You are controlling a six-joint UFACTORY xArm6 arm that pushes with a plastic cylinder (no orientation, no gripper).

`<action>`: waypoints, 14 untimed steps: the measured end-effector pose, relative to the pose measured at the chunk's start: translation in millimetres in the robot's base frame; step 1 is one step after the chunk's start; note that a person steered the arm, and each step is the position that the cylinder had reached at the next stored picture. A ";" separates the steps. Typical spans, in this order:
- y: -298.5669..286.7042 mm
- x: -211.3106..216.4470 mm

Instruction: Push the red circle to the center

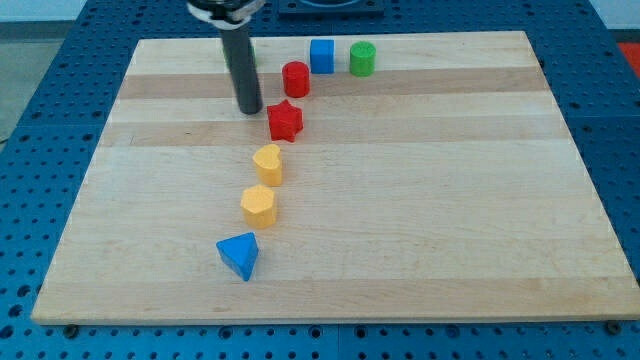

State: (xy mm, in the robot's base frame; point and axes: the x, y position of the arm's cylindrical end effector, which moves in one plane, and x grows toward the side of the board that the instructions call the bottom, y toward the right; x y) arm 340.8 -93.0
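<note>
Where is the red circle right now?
The red circle sits near the view's top, left of the blue square, just above the red star. My tip is down to its left.

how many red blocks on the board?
2. Red circle near the view's top, right of my tip; red star just below it. The rod may hide others.

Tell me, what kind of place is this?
Probably a robot lab: a wooden board lies on a blue table with rows of holes, and my tip stands beside the red circle.
</note>
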 end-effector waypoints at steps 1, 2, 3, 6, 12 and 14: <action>42.1 -0.6; 58.9 -18.2; 74.6 -22.6; 165.3 -33.5; 157.7 -141.7; 123.7 -141.6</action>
State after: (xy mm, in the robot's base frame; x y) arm 199.2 30.7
